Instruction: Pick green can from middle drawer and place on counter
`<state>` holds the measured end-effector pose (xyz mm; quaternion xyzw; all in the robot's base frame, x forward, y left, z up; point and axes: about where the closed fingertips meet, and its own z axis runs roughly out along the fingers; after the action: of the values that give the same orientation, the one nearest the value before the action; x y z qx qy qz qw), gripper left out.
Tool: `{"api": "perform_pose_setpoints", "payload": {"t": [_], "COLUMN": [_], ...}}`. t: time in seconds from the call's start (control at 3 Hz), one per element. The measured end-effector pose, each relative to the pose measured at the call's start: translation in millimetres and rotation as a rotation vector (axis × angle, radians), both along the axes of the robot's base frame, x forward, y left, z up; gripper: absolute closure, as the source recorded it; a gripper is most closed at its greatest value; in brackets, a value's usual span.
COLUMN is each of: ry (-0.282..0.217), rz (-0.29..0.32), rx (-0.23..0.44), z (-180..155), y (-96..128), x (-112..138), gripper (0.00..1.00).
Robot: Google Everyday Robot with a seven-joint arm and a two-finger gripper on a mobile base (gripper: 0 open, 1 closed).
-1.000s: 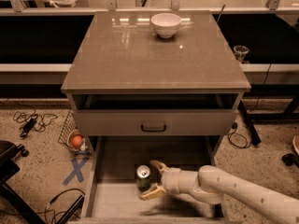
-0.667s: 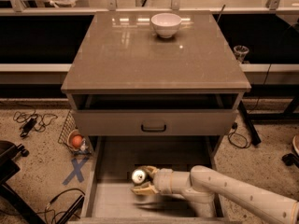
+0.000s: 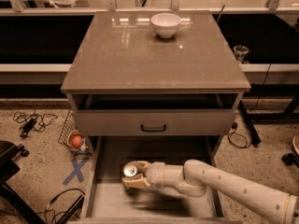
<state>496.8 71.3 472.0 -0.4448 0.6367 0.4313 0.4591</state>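
Observation:
The green can [image 3: 131, 171] is in the open middle drawer [image 3: 92, 183], left of centre, its silver top tilted toward the camera. My gripper [image 3: 134, 175] reaches in from the right on a white arm [image 3: 224, 183]. Its tan fingers [image 3: 133, 184] close around the can, one above and one below. The can's green side is mostly hidden by the fingers. The counter [image 3: 140, 55] is the glossy grey-brown top above the drawers.
A white bowl [image 3: 166, 24] stands at the back of the counter. The upper drawer front [image 3: 153, 123] with a black handle overhangs the drawer's rear. A wire basket with an orange ball [image 3: 75, 140], blue floor tape [image 3: 77, 170] and cables lie on the left.
My gripper and the can have moved left in the drawer. The can's top has tilted toward the camera.

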Motion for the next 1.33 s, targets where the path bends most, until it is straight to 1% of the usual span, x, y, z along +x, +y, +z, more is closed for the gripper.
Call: {"api": "perform_pose_setpoints", "payload": {"t": [0.33, 0.67, 1.0, 1.33], "ry": [0.048, 0.056, 0.03, 0.019], "rz": [-0.01, -0.002, -0.004, -0.103], "rx": [0.087, 0.111, 0.076, 0.022], "z": [109, 246, 342, 442], "y": [-35, -85, -114, -146], "x": [12, 29, 43, 92], "gripper": [1.0, 1.0, 1.0, 1.0]}}
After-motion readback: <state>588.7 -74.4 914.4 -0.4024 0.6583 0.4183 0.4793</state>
